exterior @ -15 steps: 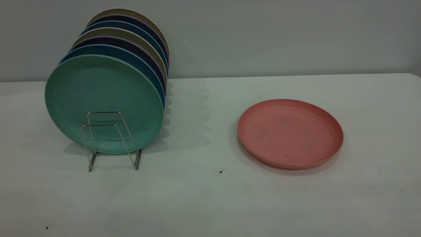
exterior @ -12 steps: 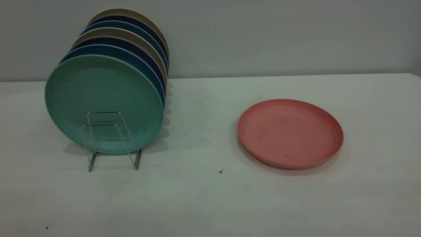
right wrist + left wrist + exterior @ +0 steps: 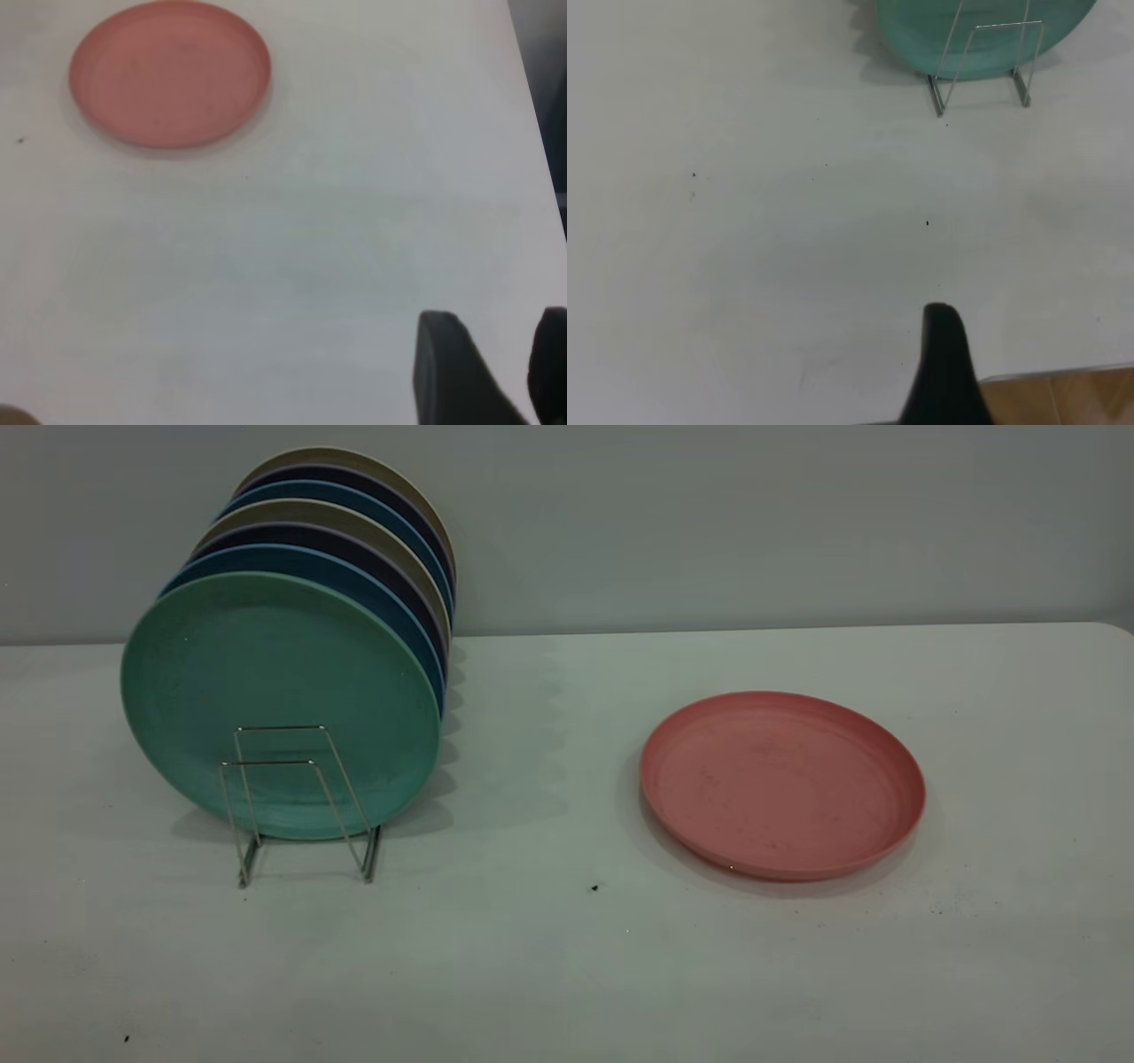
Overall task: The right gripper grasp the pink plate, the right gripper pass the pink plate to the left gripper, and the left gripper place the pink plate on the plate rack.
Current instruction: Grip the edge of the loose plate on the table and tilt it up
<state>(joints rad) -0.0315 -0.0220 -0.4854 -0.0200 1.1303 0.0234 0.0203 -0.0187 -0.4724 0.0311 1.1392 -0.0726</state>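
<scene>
The pink plate [image 3: 782, 784] lies flat on the white table, right of centre, and it also shows far off in the right wrist view [image 3: 170, 73]. The plate rack [image 3: 297, 802] stands at the left, its front wire loops bare [image 3: 992, 62]. Neither arm appears in the exterior view. My right gripper [image 3: 496, 332] hangs over bare table well away from the pink plate, open with nothing between its fingers. Only a dark part of my left gripper [image 3: 943, 341] is visible, near the table's edge and far from the rack.
A mint-green plate [image 3: 279, 682] stands upright at the front of the rack, with several blue, dark and beige plates behind it. A grey wall runs behind the table. The table edge [image 3: 1063, 370] lies close to my left gripper, with wooden floor beyond.
</scene>
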